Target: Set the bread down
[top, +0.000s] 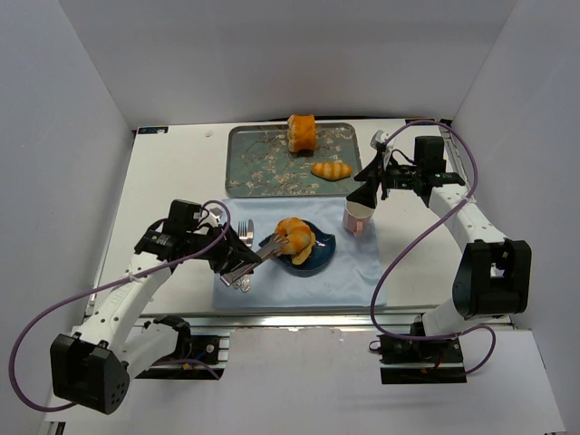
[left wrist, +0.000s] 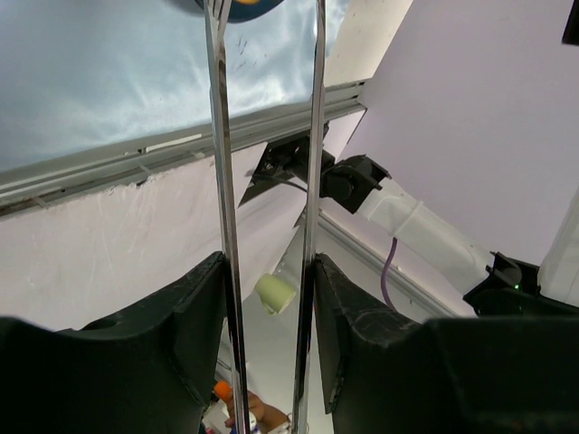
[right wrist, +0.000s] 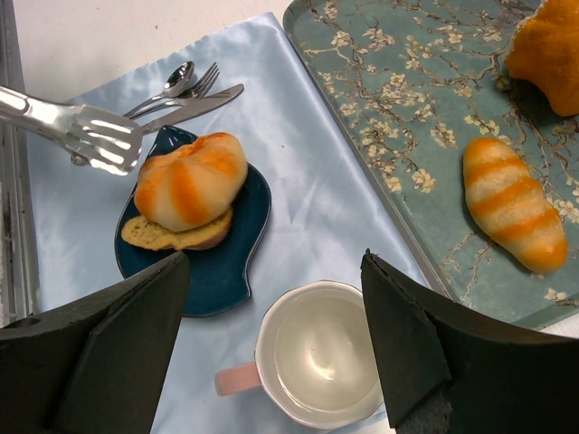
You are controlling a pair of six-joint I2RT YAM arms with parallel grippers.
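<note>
Near the middle of the table's near edge, the striped bun sits on a dark blue plate, stacked on a flat slice of bread, with the plate itself on a pale blue cloth. The left gripper is the nearer arm. It lies toward the table's left edge from the bun and is clamped around the handles of metal tongs, whose long axis points from the gripper toward the right edge, straight at the bread.

From the right wrist view, the slotted tong head hangs just beside the bun over the plate's left rim; whether it touches the bread cannot be told. In the left wrist view the two tong blades run side by side with a gap between them, so the tongs look parted and hold nothing.

The right gripper hovers with fingers spread wide and empty over a white cup at the cloth's far right corner. A flowered tray along the far edge holds a long roll and a chunky loaf piece. The bun appears placed.
</note>
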